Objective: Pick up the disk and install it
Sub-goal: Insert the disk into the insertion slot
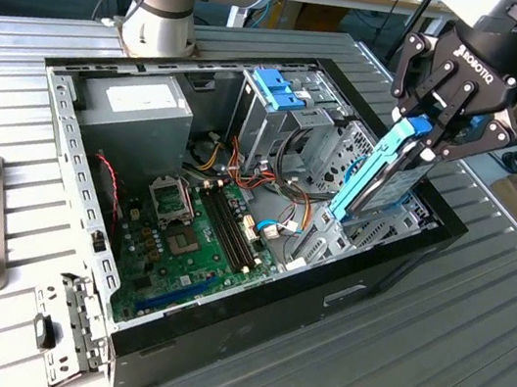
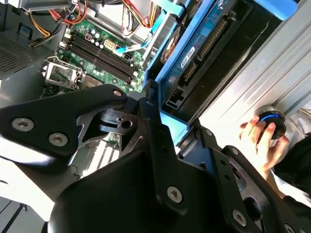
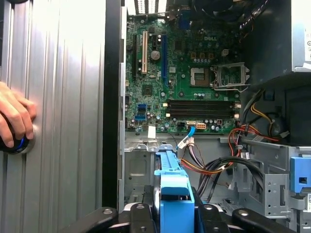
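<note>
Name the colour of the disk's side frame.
Light blue, clearest on the disk in the exterior view.

The disk, dark grey with a light-blue plastic frame, is hanging steeply tilted at the right of the exterior view, its lower end dipping into the open computer case.
</note>
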`<act>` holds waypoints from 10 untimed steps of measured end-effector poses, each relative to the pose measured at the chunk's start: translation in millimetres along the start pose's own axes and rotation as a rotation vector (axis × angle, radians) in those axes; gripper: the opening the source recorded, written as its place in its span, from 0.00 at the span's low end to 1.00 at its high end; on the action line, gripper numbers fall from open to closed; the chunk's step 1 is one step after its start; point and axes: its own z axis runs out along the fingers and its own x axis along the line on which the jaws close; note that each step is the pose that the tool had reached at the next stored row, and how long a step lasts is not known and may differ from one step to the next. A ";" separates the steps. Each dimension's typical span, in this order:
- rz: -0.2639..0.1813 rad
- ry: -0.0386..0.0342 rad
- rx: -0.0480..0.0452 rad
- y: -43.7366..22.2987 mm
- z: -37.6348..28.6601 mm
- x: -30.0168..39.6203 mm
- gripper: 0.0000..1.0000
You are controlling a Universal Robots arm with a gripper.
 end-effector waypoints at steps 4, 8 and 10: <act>0.000 0.0000 0.0000 2.1 1.6 0.0 0.37; 0.000 -0.0001 0.0000 4.5 3.6 -0.1 0.37; 0.000 0.0001 -0.0001 5.4 5.2 -0.1 0.37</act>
